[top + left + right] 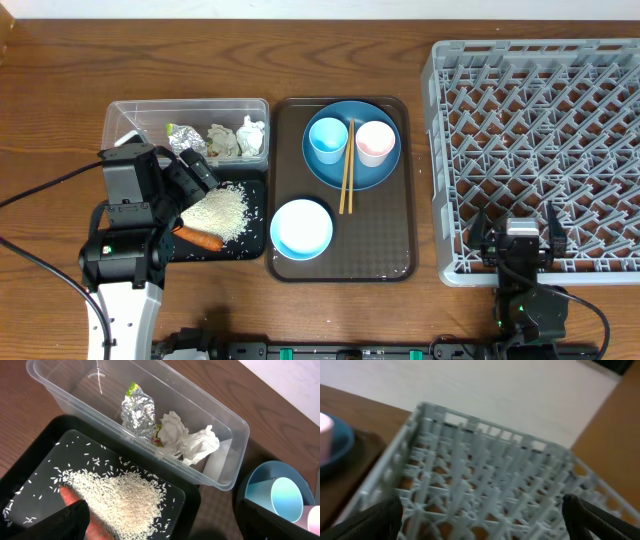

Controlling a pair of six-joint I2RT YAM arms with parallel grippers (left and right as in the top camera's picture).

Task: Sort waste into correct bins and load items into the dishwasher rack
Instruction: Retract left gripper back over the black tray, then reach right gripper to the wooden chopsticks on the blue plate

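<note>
Grippers came first at the near edge: the right gripper [516,232] hung over the near rim of the grey dishwasher rack [540,120] with its jaws spread wide and nothing between them. The left gripper [198,172] stood over the black tray [257,235], jaws just as wide and holding nothing. On that tray lay a heap of white rice [215,212] with loose grains scattered around it. The orange carrot [200,239] lay at the near edge of the heap, its side partly hidden behind one dark finger in the left wrist view. Just right of the black tray sat the brown serving tray [385,250], with the white bowl [301,228] upright at its near left corner. Farther along it rested the dark-blue plate [325,172], carrying the light-blue cup [327,139] and the pale-pink cup [375,142], both mouth up. The chopsticks [347,170] lay between the cups and reached off the plate's near rim. Beyond the black tray and touching it was the clear tub [150,105], which held the crumpled foil wrapper [186,139] and the tissue wads [225,140] side by side. All of this stood on the wooden table [60,120], the rack filling its right side.
</note>
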